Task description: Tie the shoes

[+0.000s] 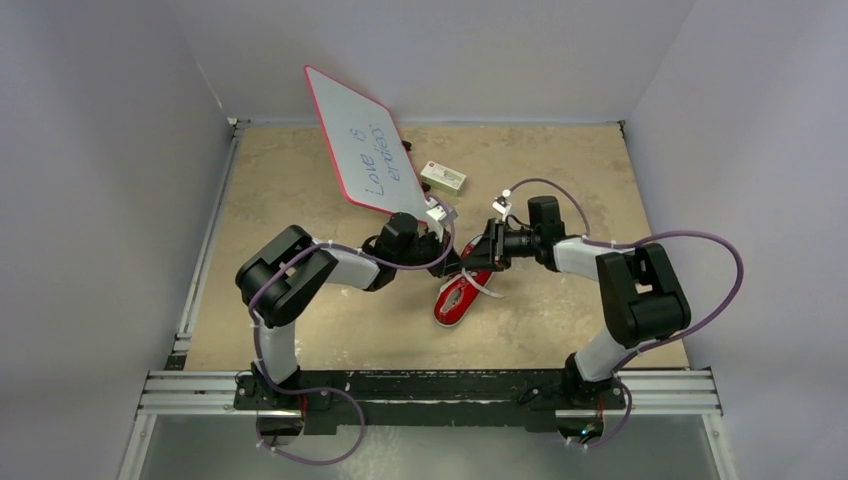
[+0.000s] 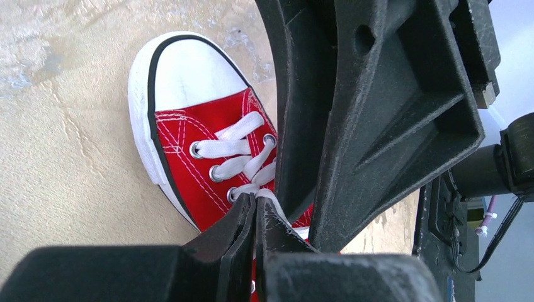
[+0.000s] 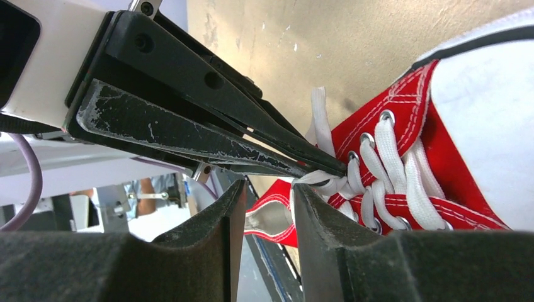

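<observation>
White walls box in a beige counter (image 1: 300, 200). A whiteboard (image 1: 362, 150) leans at the back, with a small white box (image 1: 443, 178) beside it. The red sneaker (image 1: 455, 298) lies near the middle of the counter, between the two arms, with its white toe pointing roughly away from their bases.

Both claws crowd over the top eyelets. The left claw (image 2: 255, 204) is pinched tight on a strand of white lace (image 2: 233, 148) at the upper end of the lacing. The right claw (image 3: 269, 187) stands partly open just beside that pinch and grips nothing, though a lace end hangs close to one of its fingers.

No bow or knot shows, so I judge the tying to be at an early stage, with the lace ends being gathered. The next move probably calls for the right claw to close on the free strand, so the two ends can be drawn apart and crossed. Clearance is tight, and the claws could knock together.
</observation>
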`<state>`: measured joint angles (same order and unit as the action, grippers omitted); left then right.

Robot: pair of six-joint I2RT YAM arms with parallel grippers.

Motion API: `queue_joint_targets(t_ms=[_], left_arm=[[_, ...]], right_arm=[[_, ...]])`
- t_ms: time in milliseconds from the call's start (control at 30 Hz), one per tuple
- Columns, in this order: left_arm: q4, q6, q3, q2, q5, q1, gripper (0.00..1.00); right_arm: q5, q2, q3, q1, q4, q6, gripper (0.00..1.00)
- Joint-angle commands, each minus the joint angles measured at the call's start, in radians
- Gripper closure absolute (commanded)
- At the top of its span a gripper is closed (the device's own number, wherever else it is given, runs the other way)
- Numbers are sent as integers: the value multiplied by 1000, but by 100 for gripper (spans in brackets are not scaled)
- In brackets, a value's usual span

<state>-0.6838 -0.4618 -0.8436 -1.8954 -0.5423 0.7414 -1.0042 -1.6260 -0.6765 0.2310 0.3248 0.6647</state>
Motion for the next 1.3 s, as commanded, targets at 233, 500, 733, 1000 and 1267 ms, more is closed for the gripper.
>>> queue_joint_targets(t_ms=[233, 500, 733, 1000, 1267], left_arm=[[-157, -23, 36, 29, -85, 29, 100], [-57, 20, 28, 33, -75, 31, 100], [-29, 38, 6, 31, -73, 31, 100], [-111, -25, -9, -2, -67, 30, 100], [-116, -34, -4, -6, -72, 31, 100]], right_arm=[[160, 144, -236, 18, -576, -321, 59], [332, 212, -190, -39, -600, -261, 63], [345, 125, -184, -57, -649, -312, 79], [211, 23, -206, -46, -596, -352, 83], [153, 10, -211, -16, -599, -388, 86]])
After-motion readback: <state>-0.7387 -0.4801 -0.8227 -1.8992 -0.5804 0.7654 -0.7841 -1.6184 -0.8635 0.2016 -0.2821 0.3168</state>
